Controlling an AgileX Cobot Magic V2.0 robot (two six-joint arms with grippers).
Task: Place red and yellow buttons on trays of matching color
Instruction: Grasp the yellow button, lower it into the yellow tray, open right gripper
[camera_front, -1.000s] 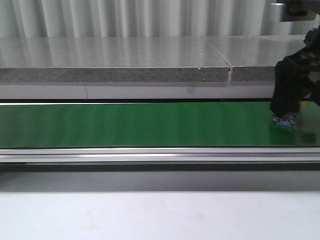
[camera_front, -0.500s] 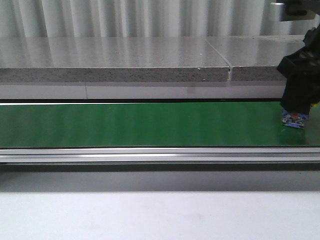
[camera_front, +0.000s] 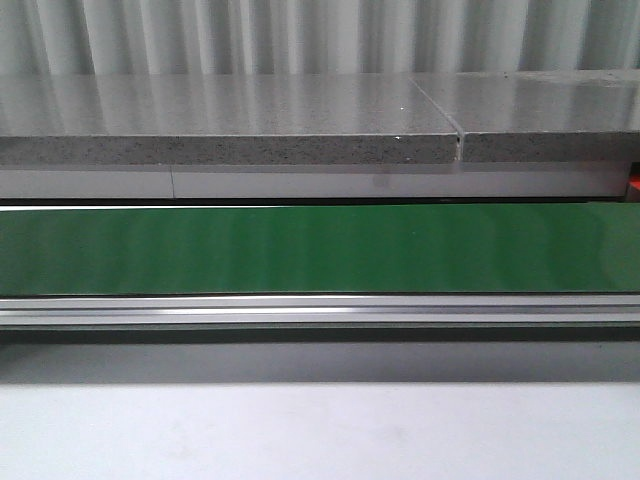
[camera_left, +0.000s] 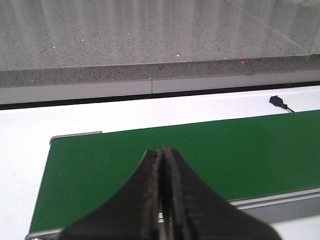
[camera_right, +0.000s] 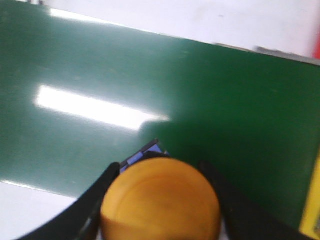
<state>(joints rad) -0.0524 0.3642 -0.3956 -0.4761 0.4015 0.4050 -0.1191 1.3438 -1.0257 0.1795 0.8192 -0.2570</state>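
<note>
In the right wrist view my right gripper (camera_right: 160, 200) is shut on a yellow button (camera_right: 161, 200), a round orange-yellow cap on a blue base (camera_right: 145, 152), held above the green belt (camera_right: 150, 90). A strip of a yellow tray (camera_right: 311, 200) shows at the frame's edge, and a sliver of red (camera_right: 317, 50) beyond the belt. In the left wrist view my left gripper (camera_left: 162, 155) is shut and empty over the green belt (camera_left: 225, 150). Neither gripper nor any button shows in the front view. The red button is out of view.
The green conveyor belt (camera_front: 300, 250) runs across the front view with a metal rail (camera_front: 300, 310) at its near side and a grey stone counter (camera_front: 230, 120) behind. A small red patch (camera_front: 634, 185) shows at the far right. A small black sensor (camera_left: 278, 102) sits beside the belt.
My right arm, holding the button over the right end of the belt, has moved right and out of the front view. The left gripper shows no earlier frames.
</note>
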